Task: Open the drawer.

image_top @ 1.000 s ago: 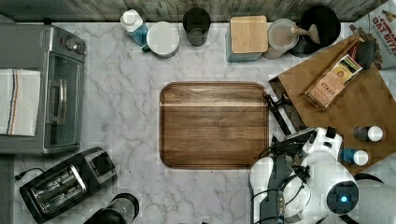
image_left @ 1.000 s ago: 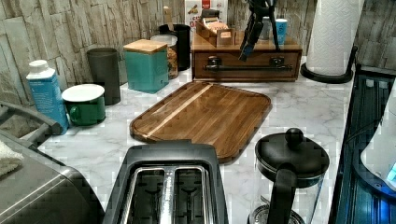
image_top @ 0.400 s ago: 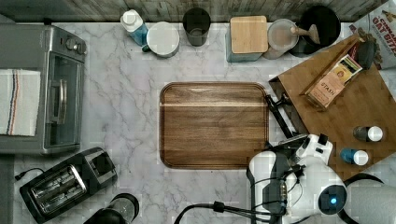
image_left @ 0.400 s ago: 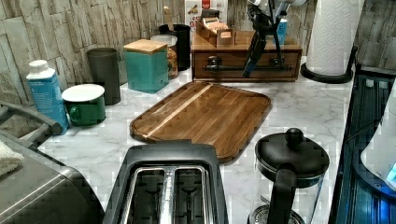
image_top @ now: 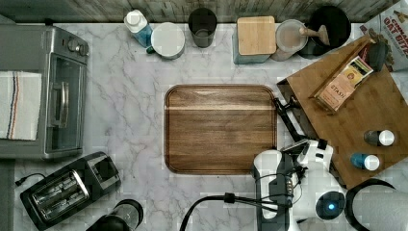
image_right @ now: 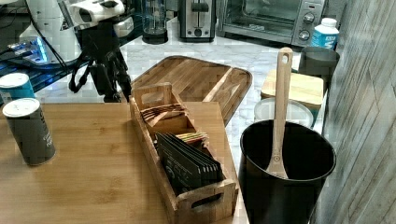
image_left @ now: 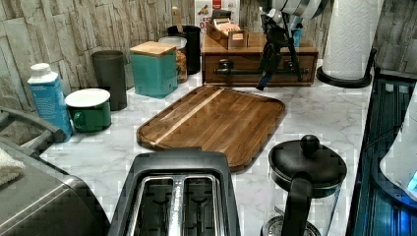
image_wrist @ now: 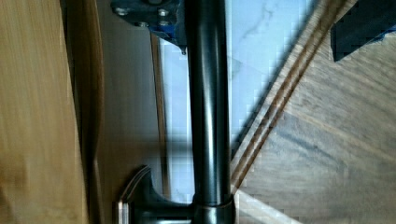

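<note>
Wrist view: black bar handle (image_wrist: 208, 107) up close, drawer (image_left: 258, 64) front beside it.
Gripper (image_left: 269, 69): at the handle, open, not gripping it.
Tea box (image_top: 343, 83): reads "STASH".

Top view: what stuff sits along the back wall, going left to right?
Blue bottle → white-lidded green mug → dark cup → teal canister with wooden lid → jar → black pot with a wooden spoon.

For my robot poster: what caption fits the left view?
Robot end effector at the drawer's black bar handle, behind the cutting board.
</note>
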